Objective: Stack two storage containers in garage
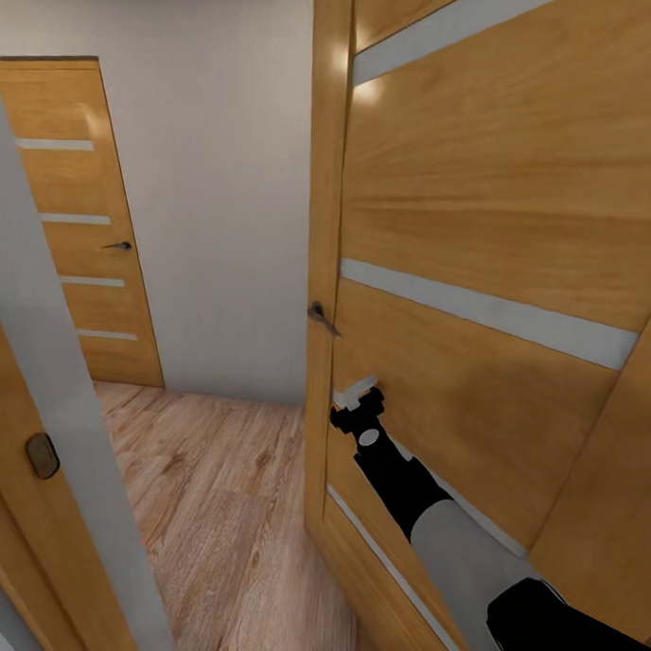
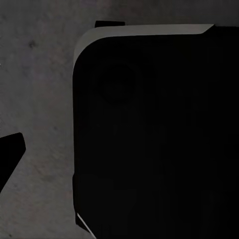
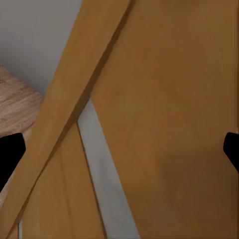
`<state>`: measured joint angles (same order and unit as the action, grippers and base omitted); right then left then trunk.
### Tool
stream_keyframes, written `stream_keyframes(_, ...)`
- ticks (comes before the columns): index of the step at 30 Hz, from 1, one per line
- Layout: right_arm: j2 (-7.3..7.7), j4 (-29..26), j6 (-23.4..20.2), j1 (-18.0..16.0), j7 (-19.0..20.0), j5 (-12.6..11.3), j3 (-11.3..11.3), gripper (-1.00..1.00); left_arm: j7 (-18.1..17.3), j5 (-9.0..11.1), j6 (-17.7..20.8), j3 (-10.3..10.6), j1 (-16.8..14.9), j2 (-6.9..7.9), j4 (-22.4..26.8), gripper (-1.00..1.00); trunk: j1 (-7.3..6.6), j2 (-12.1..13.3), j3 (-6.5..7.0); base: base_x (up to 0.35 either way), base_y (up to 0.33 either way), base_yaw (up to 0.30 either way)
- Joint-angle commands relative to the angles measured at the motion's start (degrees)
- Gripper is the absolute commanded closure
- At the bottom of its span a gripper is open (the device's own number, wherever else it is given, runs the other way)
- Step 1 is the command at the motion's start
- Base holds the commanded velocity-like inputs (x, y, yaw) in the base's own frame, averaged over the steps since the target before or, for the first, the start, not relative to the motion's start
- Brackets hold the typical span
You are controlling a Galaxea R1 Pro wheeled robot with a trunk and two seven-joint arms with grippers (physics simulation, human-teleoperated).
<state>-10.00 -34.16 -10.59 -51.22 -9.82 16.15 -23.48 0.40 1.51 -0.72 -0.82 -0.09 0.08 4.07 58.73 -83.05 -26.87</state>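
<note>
Honey-brown wooden door with pale stripes (image 1: 481,238) stood ajar; the right gripper (image 1: 358,403), fingers spread and empty, pressed near its edge. Neither container was in sight. A slip might jam the arm against the frame.

The near door (image 1: 492,210) is smooth honey-coloured wood with a soft sheen and pale matt strips. The floor (image 1: 214,491) is light grained wood planks. The wall (image 1: 219,169) looks plain, matt grey-white. The door handle (image 1: 321,316) looks like dark metal.
</note>
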Motion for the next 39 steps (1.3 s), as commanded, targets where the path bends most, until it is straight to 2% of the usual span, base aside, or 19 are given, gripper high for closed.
stream_keyframes(1,0.0,-0.04,-0.54,-0.01,-0.21,0.53,-0.17,-1.0,0.04,0.16,-0.08,-0.06,-0.02,0.0,0.04,-1.0,0.0,-0.03,-0.06,0.0,0.0,0.0)
stream_keyframes(21,0.0,0.05,-1.58,0.24,-0.02,0.4,-0.16,-1.0,0.04,0.16,-0.08,-0.06,-0.04,-0.03,0.06,-1.0,0.0,-0.03,-0.06,0.0,0.0,0.0)
stream_keyframes(26,0.0,0.3,-1.44,0.24,-2.44,-0.17,0.52,-1.0,0.04,0.16,-0.05,-2.39,-0.01,0.0,0.01,-1.0,0.0,-0.03,-0.06,0.123,0.0,0.0)
stream_keyframes(30,0.0,0.49,-1.13,0.24,-6.86,-0.36,0.65,-1.0,0.04,0.16,-0.06,-4.66,-0.01,0.0,-0.02,-1.0,0.0,-0.03,-0.06,0.27,0.0,0.0)
stream_keyframes(34,0.0,1.87,-0.72,0.24,-8.75,-0.41,0.68,-1.0,0.04,0.1,-0.07,-5.22,-0.01,0.01,-0.03,-1.0,0.0,-0.03,-0.06,0.303,0.0,0.0)
stream_keyframes(39,0.0,2.52,-0.6,0.24,-9.29,-0.46,0.71,-1.0,0.04,0.13,-0.07,-5.38,-0.01,0.01,-0.03,-1.0,0.0,-0.03,-0.06,0.312,0.0,0.0)
